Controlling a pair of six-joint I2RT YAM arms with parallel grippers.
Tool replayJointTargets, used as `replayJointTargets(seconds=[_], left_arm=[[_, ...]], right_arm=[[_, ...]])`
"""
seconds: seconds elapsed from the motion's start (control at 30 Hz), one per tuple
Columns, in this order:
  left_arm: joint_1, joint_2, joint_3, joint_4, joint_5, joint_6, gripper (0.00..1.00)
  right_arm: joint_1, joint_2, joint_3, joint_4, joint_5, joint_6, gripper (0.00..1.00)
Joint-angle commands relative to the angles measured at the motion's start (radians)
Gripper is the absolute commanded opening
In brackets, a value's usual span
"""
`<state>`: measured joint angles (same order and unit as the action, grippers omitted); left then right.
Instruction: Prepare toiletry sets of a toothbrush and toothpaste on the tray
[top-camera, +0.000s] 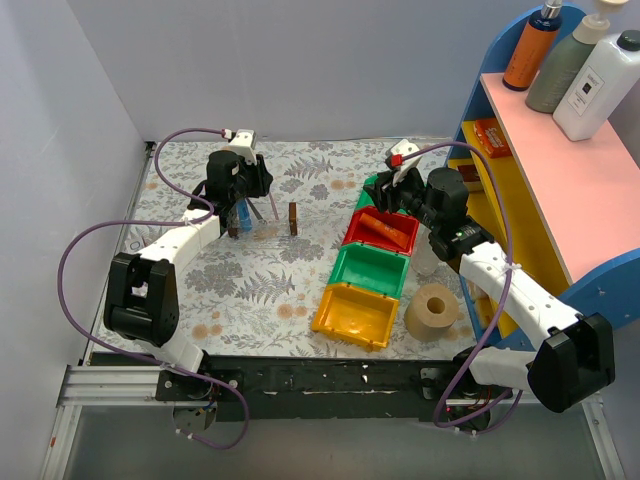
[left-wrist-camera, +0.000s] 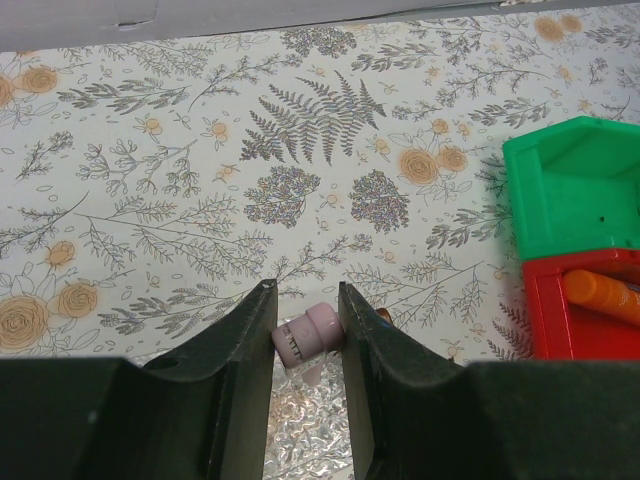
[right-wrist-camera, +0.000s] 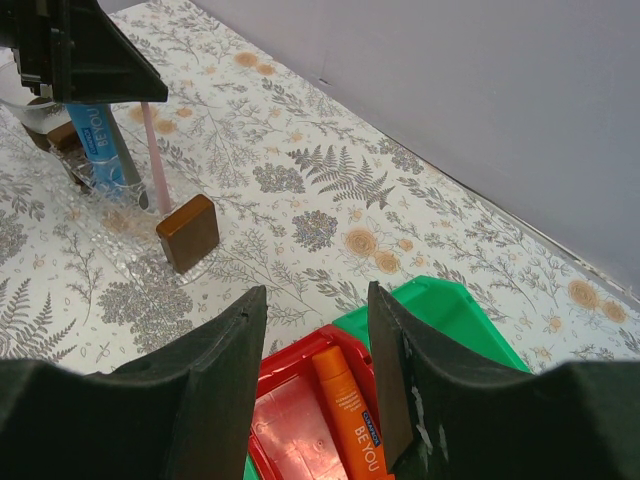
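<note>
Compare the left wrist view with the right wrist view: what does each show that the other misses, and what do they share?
Left wrist only: the near end of the pink toothbrush in the left gripper. Right wrist only: the blue toothpaste tube and the length of that toothbrush. Both: clear tray, green bin, red bin holding an orange tube.

The desk (top-camera: 250, 290), covered in a pale sheet printed with ferns and flowers, carries a small clear plastic tray with dark brown upright end pieces (top-camera: 293, 218) toward its far left. Right of centre, a row of plastic bins runs from far to near: a far green bin (right-wrist-camera: 455, 315), a red bin (top-camera: 385, 230), a near green bin (top-camera: 368, 270) and a yellow bin (top-camera: 355, 315). A tan cardboard roll (top-camera: 432, 312) stands just beside the yellow bin.
</note>
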<state>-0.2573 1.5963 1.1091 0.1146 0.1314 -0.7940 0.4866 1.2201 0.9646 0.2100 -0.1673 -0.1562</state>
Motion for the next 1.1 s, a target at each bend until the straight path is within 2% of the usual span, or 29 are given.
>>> replayJointTargets(seconds=[0.0,0.27,1.07], left_arm=[[0.004,-0.044,0.000,0.022,-0.004,-0.007,0.00],[0.004,-0.068,-0.008,0.020,-0.041,0.024,0.00],[0.004,-0.030,0.023,-0.029,-0.006,0.030,0.00]], right_arm=[[0.003,0.001,0.013,0.034,-0.001,0.006,0.53],[0.003,0.002,0.011,0.035,-0.006,0.007,0.53],[0.003,0.010,0.016,0.035,-0.009,0.009,0.53]])
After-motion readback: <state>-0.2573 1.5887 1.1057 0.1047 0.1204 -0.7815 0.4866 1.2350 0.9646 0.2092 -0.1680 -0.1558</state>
